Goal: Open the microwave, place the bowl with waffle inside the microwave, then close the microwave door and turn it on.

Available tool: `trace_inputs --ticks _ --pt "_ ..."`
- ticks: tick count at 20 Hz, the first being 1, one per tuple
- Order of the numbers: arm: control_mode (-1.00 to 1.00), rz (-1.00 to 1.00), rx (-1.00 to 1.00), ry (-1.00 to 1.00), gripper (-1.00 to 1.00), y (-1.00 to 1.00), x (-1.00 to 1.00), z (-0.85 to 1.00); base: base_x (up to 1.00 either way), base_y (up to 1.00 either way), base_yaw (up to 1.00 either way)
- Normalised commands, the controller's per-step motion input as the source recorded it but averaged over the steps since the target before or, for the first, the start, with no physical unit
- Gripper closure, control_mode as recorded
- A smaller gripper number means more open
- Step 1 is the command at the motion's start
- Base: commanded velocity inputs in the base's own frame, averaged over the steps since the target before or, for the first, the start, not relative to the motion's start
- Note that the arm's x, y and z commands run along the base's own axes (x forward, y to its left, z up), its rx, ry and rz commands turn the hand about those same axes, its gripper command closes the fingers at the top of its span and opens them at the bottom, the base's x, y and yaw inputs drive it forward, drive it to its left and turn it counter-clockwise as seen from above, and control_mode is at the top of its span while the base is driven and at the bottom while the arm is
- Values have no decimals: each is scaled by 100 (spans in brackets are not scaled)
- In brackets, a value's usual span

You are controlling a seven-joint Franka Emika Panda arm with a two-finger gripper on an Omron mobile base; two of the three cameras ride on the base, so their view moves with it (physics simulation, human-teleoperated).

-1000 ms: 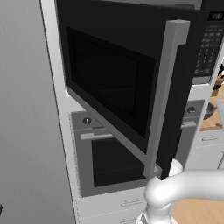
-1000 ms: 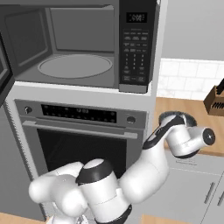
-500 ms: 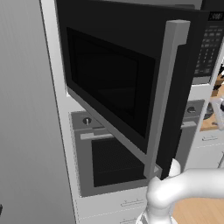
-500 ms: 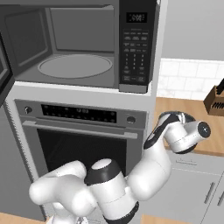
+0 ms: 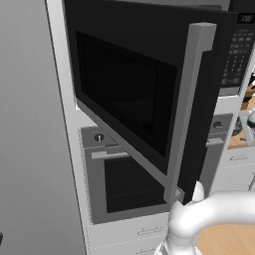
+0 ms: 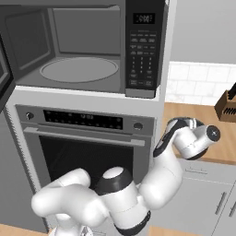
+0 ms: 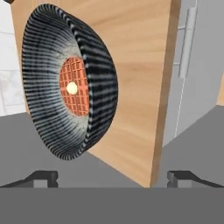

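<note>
The microwave [image 6: 78,50] stands open, its cavity and glass turntable [image 6: 78,69] bare. The microwave door [image 5: 124,99] is swung far out to the left, its silver bar handle [image 5: 196,104] facing the base. The bowl with waffle [image 7: 70,87], dark and ribbed with a reddish waffle and a pale dab inside, sits on the wooden counter [image 7: 140,87] straight ahead of my gripper [image 7: 116,178]. The gripper is open, both fingertips [image 7: 43,177] short of the bowl and apart from it. In the right base view my hand [image 6: 196,140] hovers over the counter, right of the oven.
A silver-fronted oven [image 6: 87,152] sits under the microwave, and the keypad panel [image 6: 140,50] is on its right. A knife block [image 6: 228,106] stands at the counter's far right. Grey cabinet fronts with bar handles [image 7: 188,39] run below the counter edge.
My hand has shifted slightly up and left over the counter. The microwave door and the bowl have not moved, and the jaws stay wide.
</note>
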Motion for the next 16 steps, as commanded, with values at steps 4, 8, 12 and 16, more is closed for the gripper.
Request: trace_inputs --ticks 4,8,12,16 --pt "-100 -6 2 12 -100 -41 18 -20 0 0 0" --pt "-100 -4 0 10 -100 -29 29 -15 0 0 0" --pt "-100 -2 0 10 -100 -16 33 -11 0 0 0" --pt "-100 0 0 10 -100 -10 34 -16 0 0 0"
